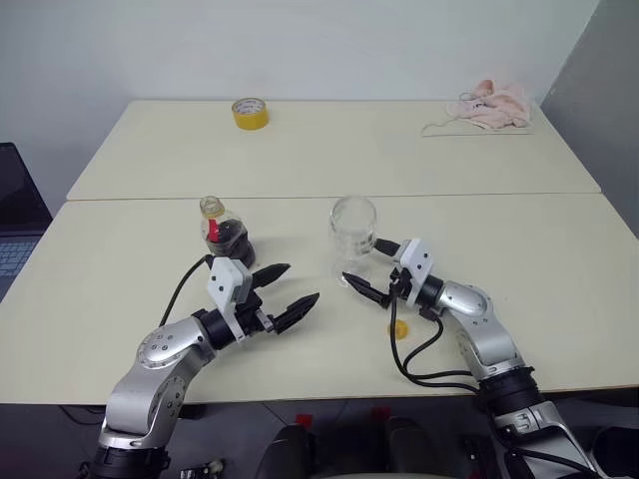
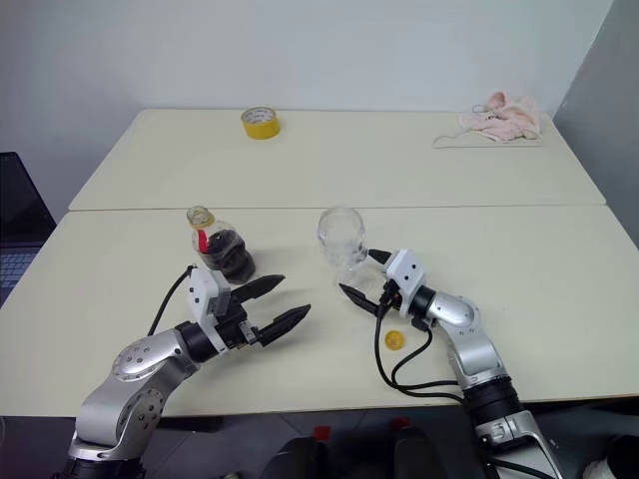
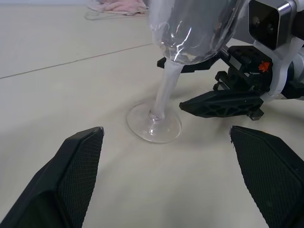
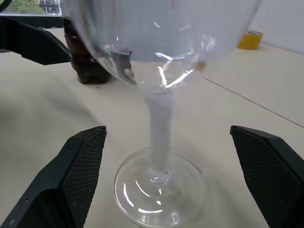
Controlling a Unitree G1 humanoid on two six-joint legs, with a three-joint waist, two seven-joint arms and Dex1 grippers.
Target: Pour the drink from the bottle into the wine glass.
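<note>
Right gripper [image 1: 370,269] spread wide around wine glass [image 1: 353,235] stem, no contact; left gripper [image 1: 284,291] wide, beside bottle [image 1: 226,233].

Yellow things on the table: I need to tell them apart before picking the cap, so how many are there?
2: the tape roll on the far table, and a small yellow cap on the near table by the right gripper. The bottle stands uncapped.
</note>
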